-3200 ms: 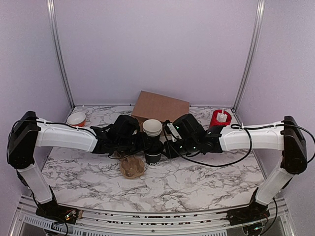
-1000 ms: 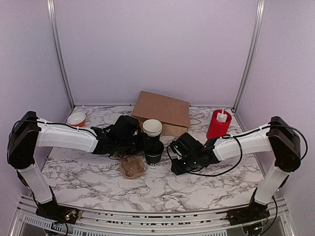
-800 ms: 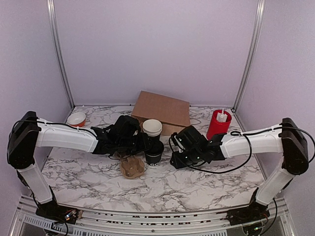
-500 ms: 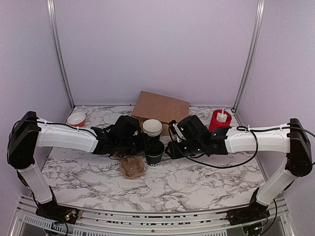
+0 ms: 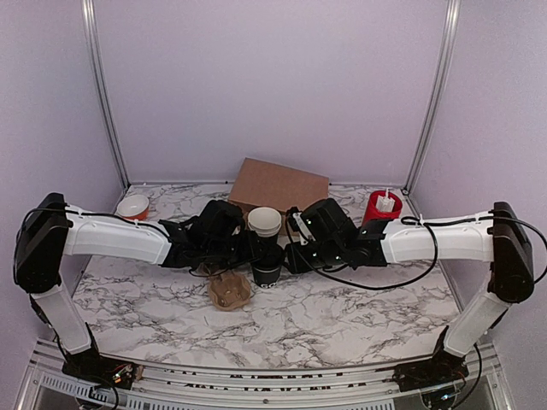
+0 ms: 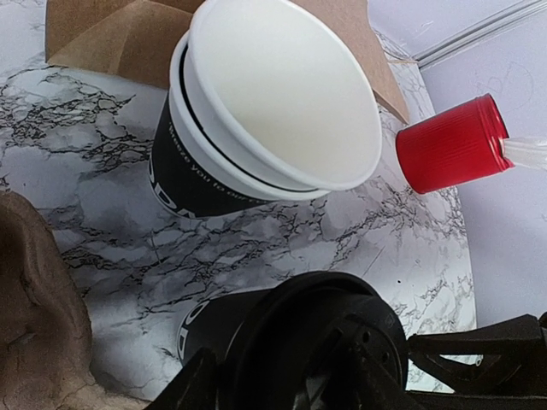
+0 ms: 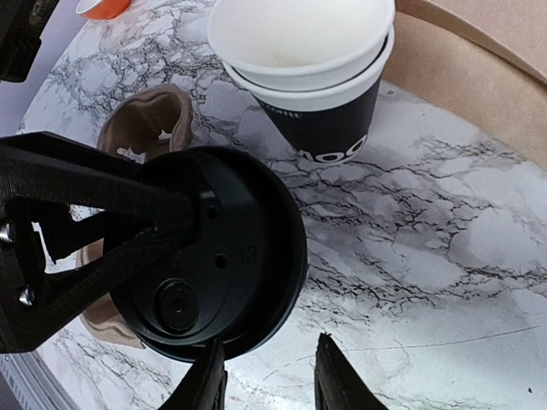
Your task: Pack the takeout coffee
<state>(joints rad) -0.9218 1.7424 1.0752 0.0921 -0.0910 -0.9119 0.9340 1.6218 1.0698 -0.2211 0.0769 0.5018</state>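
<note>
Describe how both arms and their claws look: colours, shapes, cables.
Both arms match. The left arm and right arm each have smooth white tubular links joined by bulky black joint housings. The left claw and right claw are all black, with two fingers each. Thin black cables loop loosely along each arm. No readable markings show.

The lidded takeout coffee [image 6: 282, 325] stands near two nested lidless cups [image 6: 256, 137] and a red cylinder [image 6: 453, 145].
</note>
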